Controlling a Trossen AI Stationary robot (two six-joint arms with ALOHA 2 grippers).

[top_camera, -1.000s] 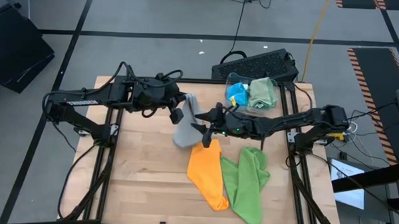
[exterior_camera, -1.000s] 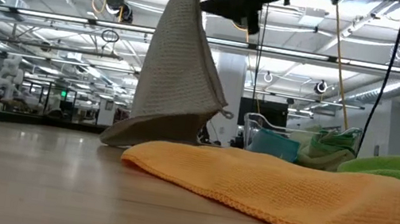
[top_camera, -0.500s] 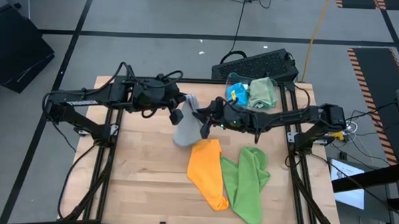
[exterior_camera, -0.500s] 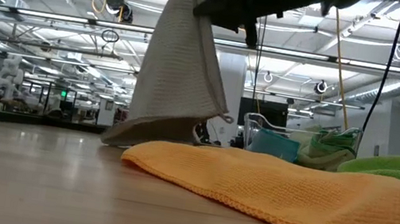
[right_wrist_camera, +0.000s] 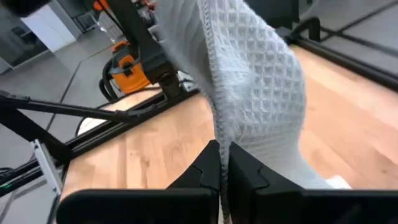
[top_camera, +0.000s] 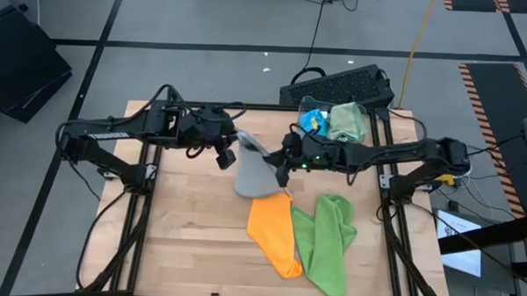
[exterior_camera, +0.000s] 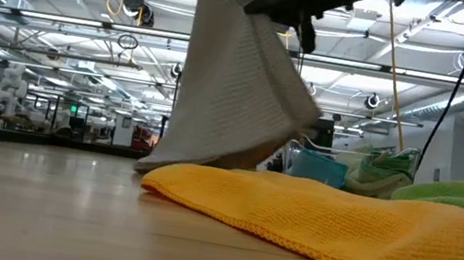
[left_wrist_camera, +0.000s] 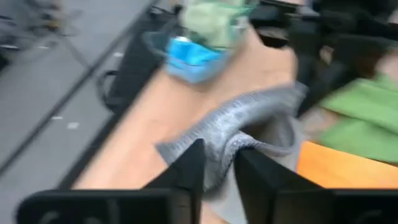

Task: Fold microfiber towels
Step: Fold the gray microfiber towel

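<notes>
Grey towel (top_camera: 254,170): held up off the desk (top_camera: 190,225) between my two arms, near the back centre; its lower edge hangs down to the wood, just behind the orange towel.
Right gripper (top_camera: 283,164): pinched fully shut on one edge of the grey towel; in the right wrist view the weave runs straight down into my closed fingers (right_wrist_camera: 208,171).
Left gripper (top_camera: 230,147): at the towel's other upper corner; in the left wrist view a fold of grey cloth lies between my fingers (left_wrist_camera: 186,171), which stand slightly apart. I cannot tell whether they grip it.
Orange towel (top_camera: 274,229): flat on the desk in front of the grey one, its near end toward the front edge; it fills the foreground of the low view.
Lime towel (top_camera: 326,242): crumpled, touching the orange towel on its right side.
Bin (top_camera: 335,122): clear container at the back right corner, holding a blue towel (top_camera: 313,123) and a sage towel (top_camera: 348,122), just behind my right arm.
Black crate (top_camera: 340,85): on the floor behind the bin.
Obstructions: the hanging grey towel screens the desk's rear centre in the low view.
</notes>
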